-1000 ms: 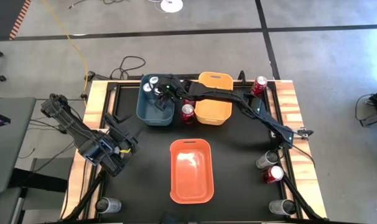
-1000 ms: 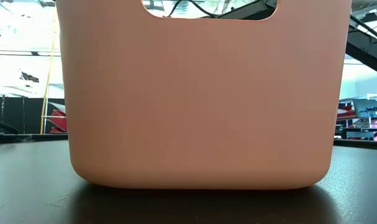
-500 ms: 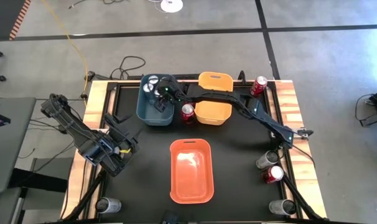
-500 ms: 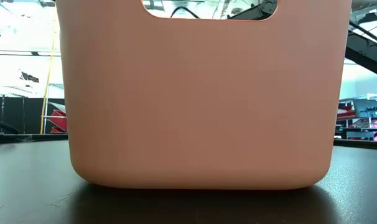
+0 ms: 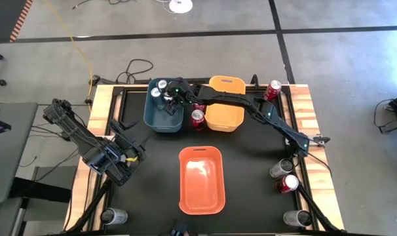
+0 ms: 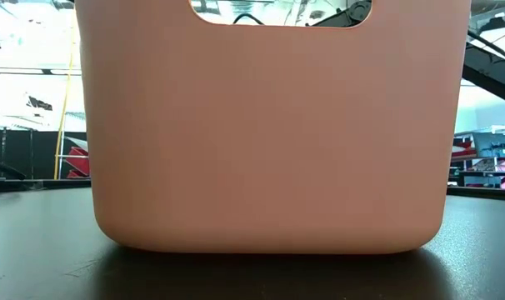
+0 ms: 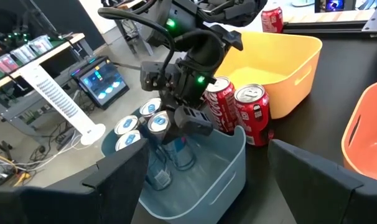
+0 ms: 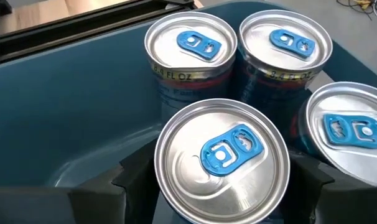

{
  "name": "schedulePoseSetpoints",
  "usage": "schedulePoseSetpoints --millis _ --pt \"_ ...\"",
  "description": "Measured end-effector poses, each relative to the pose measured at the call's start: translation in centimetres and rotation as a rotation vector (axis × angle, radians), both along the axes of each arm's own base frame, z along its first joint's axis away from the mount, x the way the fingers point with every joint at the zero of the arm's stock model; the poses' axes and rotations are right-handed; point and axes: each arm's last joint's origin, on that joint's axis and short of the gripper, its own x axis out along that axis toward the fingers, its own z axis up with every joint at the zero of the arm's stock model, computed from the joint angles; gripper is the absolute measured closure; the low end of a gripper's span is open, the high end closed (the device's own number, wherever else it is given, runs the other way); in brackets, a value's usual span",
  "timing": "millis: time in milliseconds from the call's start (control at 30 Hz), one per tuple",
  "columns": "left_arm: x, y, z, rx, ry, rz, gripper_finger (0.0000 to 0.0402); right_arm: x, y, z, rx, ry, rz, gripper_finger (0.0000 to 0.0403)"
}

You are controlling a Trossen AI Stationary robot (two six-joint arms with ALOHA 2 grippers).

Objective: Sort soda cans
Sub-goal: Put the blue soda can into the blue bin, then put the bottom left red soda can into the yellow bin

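Observation:
My right gripper (image 5: pixel 174 98) reaches down into the blue bin (image 5: pixel 160 120). It is open, one finger on either side of a blue soda can (image 8: pixel 223 165) that stands upright among three other blue cans (image 8: pixel 190 53). In the left wrist view this can (image 7: pixel 158 123) sits level with its neighbours. Two red cans (image 5: pixel 197 117) stand on the table between the blue bin and the yellow bin (image 5: pixel 225 111). My left gripper (image 7: pixel 207 199) waits open and empty above the table's left edge.
An orange bin (image 5: pixel 202 180) sits at the table's near middle and fills the low view (image 6: pixel 269 133). One red can (image 5: pixel 274 88) stands at the far right corner. Grey and red cans (image 5: pixel 285 176) stand along the right edge, with a grey one (image 5: pixel 113 215) at the near left.
My right gripper has sunk a little into the blue bin with the blue can between its fingers.

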Motion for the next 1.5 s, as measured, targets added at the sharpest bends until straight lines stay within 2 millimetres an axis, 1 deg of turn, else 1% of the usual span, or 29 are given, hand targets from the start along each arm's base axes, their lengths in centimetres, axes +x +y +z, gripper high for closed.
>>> schedulePoseSetpoints --millis 67,233,400,533,667,833,967,1067,1167,1333,1400,1500 --pt "0.0 0.0 0.0 -0.002 -0.002 0.001 0.0077 0.0 0.0 0.1 -0.002 -0.004 0.001 0.0127" --pt "0.0 0.0 0.0 -0.013 0.004 0.001 0.0077 0.1 -0.2 1.2 -0.023 -0.021 0.007 0.0109" --pt "0.0 0.0 -0.1 -0.028 0.018 0.002 0.0077 0.3 -0.3 3.0 -0.058 -0.06 0.021 0.0098" --pt "0.0 0.0 -0.1 -0.03 0.024 0.002 0.0077 0.2 -0.2 4.4 -0.078 -0.061 0.032 0.0097" --pt "-0.2 0.1 -0.2 -0.04 0.064 0.001 0.0077 -0.6 0.3 6.7 -0.105 -0.052 0.047 0.0097" --pt "-0.4 -0.2 -0.2 -0.049 0.095 -0.023 0.0077 -2.6 2.1 11.5 -0.179 -0.041 0.083 0.0099" --pt "-0.5 -0.8 -0.4 -0.104 0.135 -0.06 0.0077 -5.1 3.6 15.4 -0.202 -0.037 0.103 0.0109" --pt "-0.4 -1.6 -1.0 -0.146 0.153 -0.097 0.0077 -6.9 4.8 17.7 -0.198 -0.012 0.115 0.0116" --pt "-0.6 -2.2 -1.9 -0.171 0.131 -0.114 0.0077 -8.6 6.8 19.7 -0.2 0.005 0.146 0.0121" --pt "-1.1 -3.2 -3.3 -0.223 0.081 -0.145 0.0077 -11.5 10.8 23.1 -0.21 -0.006 0.232 0.0122" --pt "-1.4 -3.6 -3.6 -0.248 0.06 -0.16 0.0077 -12.7 11.8 23.9 -0.206 0.005 0.249 0.0122" --pt "-1.7 -4.2 -3.8 -0.285 0.025 -0.182 0.0077 -14.6 12.6 24.7 -0.208 0.023 0.21 0.0122"
